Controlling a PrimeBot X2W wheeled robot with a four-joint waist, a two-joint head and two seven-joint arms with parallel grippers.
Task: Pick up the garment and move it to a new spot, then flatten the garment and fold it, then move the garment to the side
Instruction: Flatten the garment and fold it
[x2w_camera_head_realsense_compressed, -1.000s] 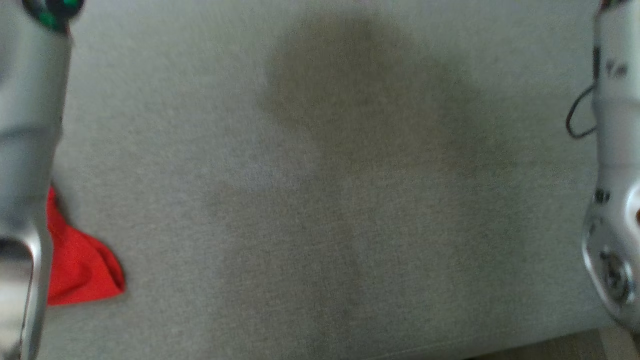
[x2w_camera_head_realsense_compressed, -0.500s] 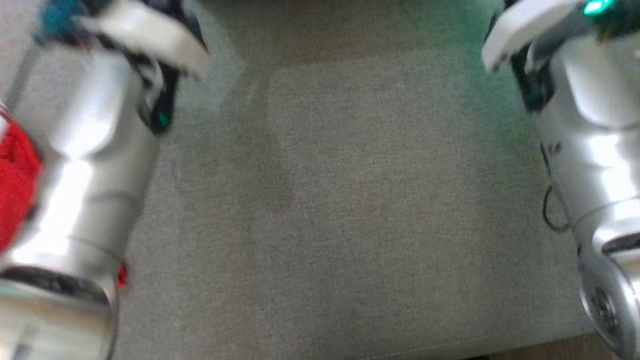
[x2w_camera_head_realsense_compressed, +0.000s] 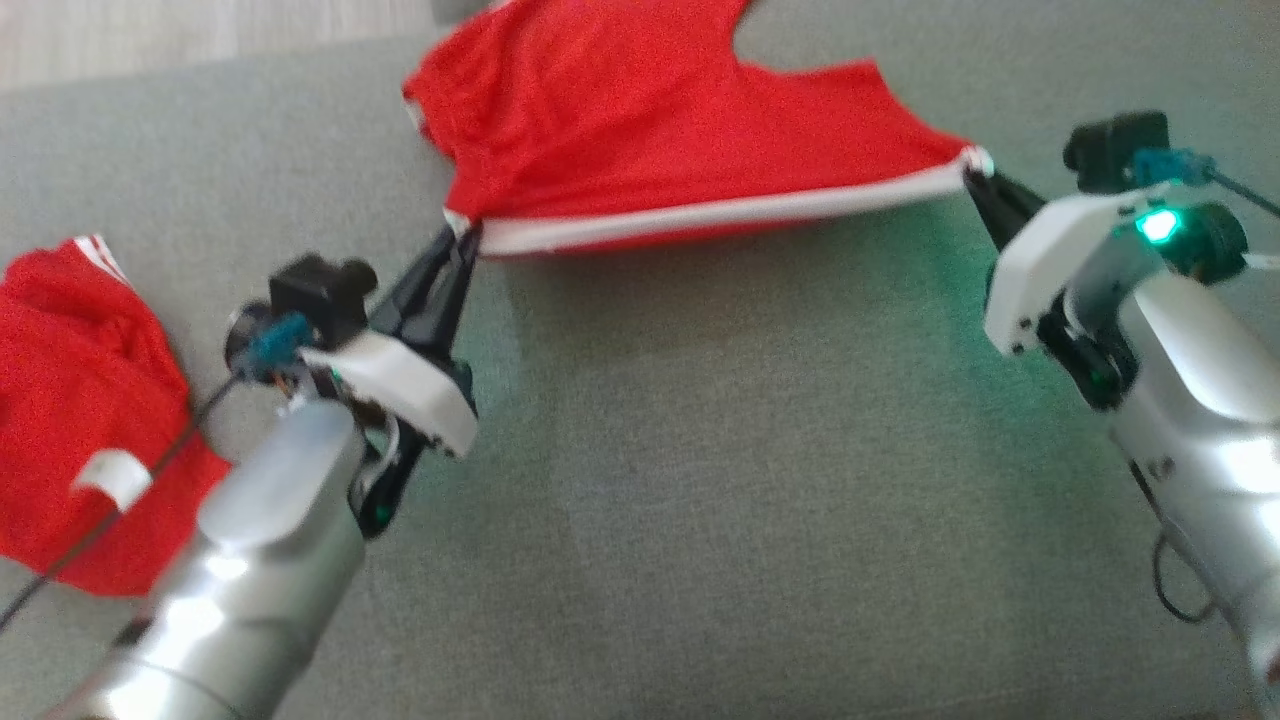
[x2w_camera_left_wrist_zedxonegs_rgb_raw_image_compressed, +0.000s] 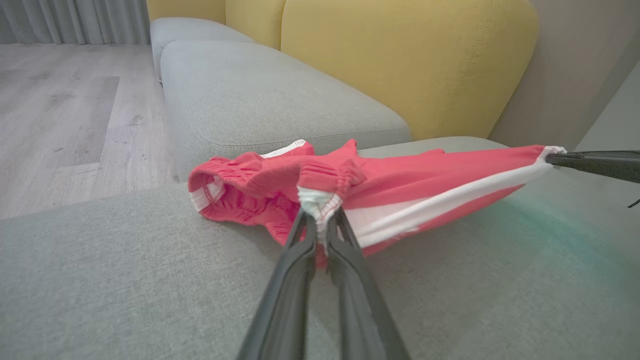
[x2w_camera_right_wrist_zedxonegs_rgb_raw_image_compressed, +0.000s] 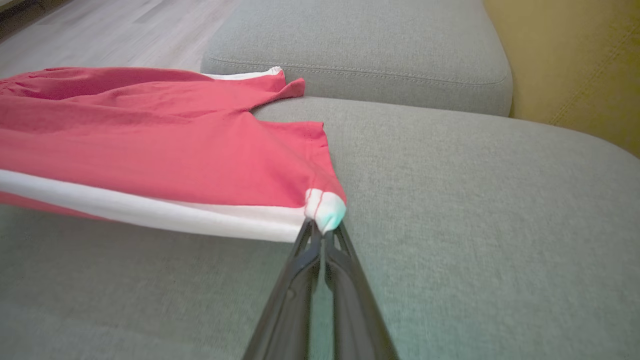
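Note:
The garment (x2w_camera_head_realsense_compressed: 640, 120) is a pair of red shorts with a white side stripe, pulled taut between both grippers over the grey sofa cushion (x2w_camera_head_realsense_compressed: 700, 480). My left gripper (x2w_camera_head_realsense_compressed: 465, 235) is shut on the gathered waistband corner, seen close in the left wrist view (x2w_camera_left_wrist_zedxonegs_rgb_raw_image_compressed: 320, 220). My right gripper (x2w_camera_head_realsense_compressed: 975, 175) is shut on the white hem corner at the other end, where its tips (x2w_camera_right_wrist_zedxonegs_rgb_raw_image_compressed: 322, 227) pinch the cloth. The far part of the garment (x2w_camera_right_wrist_zedxonegs_rgb_raw_image_compressed: 150, 145) rests on the cushion. The right gripper's fingers (x2w_camera_left_wrist_zedxonegs_rgb_raw_image_compressed: 590, 162) show at the right edge of the left wrist view.
A second red garment (x2w_camera_head_realsense_compressed: 70, 400) lies crumpled on the cushion beside my left forearm. Yellow backrests (x2w_camera_left_wrist_zedxonegs_rgb_raw_image_compressed: 400, 60) rise behind the seat. A neighbouring grey cushion (x2w_camera_left_wrist_zedxonegs_rgb_raw_image_compressed: 260, 95) adjoins, with wooden floor (x2w_camera_left_wrist_zedxonegs_rgb_raw_image_compressed: 60, 110) past the sofa's edge.
The head camera has swung, so the whole picture shifted from bare cushion and forearms to both grippers with the garment stretched between them. No separate move of the garment can be told.

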